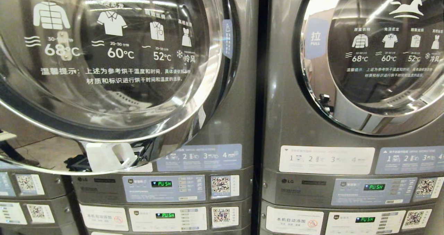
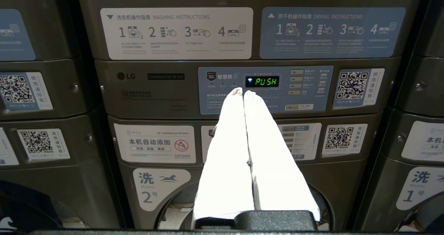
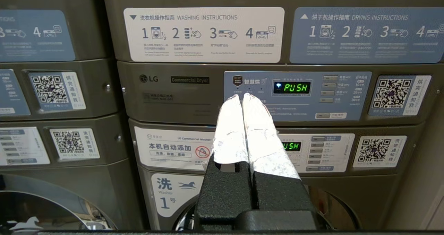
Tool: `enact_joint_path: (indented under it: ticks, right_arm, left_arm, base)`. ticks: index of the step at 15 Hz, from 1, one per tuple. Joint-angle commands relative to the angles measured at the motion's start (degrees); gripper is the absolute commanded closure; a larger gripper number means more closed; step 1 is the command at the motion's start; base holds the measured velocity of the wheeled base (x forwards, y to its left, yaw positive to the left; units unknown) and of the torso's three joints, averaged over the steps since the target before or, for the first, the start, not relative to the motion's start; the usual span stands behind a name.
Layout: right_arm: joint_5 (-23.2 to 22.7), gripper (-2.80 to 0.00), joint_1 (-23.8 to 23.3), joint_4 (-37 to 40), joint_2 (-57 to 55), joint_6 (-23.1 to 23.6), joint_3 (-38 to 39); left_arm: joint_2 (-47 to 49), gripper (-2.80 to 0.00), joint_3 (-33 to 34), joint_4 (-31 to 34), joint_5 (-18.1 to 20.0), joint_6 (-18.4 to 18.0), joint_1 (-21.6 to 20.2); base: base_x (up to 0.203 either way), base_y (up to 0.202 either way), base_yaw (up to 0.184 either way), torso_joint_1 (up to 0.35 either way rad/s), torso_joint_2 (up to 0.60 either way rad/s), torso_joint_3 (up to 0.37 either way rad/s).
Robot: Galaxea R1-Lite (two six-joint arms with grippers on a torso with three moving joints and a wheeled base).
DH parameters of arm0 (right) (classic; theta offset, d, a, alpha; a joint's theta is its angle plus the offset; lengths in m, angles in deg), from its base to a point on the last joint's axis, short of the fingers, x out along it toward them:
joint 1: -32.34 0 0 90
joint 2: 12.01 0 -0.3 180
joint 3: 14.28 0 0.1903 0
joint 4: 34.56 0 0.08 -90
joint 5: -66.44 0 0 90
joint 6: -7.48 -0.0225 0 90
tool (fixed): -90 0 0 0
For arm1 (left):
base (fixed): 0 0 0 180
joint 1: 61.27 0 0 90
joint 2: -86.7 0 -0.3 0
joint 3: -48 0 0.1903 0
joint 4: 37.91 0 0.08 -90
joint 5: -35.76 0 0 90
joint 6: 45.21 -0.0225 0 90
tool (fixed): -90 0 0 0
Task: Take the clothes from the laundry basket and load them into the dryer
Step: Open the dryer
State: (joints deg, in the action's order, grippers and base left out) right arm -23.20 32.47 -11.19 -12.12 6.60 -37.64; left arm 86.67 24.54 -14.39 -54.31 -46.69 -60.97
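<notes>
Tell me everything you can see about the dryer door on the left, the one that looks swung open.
The left dryer door is a big round porthole: clear glass in a shiny chrome ring. White garment icons, temperatures and Chinese text are printed on the glass. It stands swung open toward the camera, overlapping the grey machine front. A white reflection shows at its lower edge. Nothing touches it.

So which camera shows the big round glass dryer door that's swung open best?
The head view: the round glass dryer door hangs open there, chrome-rimmed, printed with white temperature icons. Both wrist views face control panels lower down; neither shows that door.
</notes>
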Motion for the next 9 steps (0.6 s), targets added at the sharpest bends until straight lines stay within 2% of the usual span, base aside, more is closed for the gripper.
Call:
enact_joint_path:
  ticks: [1,4,9]
  right_arm:
    - [0.0,0.0,0.04,0.0,0.02,0.0,0.0]
    - [0.0,0.0,0.04,0.0,0.02,0.0,0.0]
    - [0.0,0.0,0.04,0.0,0.02,0.0,0.0]
  left_arm:
    - [0.02,0.0,0.01,0.02,-0.01,-0.01,-0.03]
    - [0.02,0.0,0.01,-0.07,-0.01,0.08,-0.03]
    - [0.02,0.0,0.01,-0.07,-0.01,0.08,-0.03]
  base:
    - [0.0,0.0,0.0,0.0,0.0,0.0]
    - [0.0,0.0,0.0,0.0,0.0,0.0]
    - [-0.18,0.0,0.0,0.004,0.0,0.005]
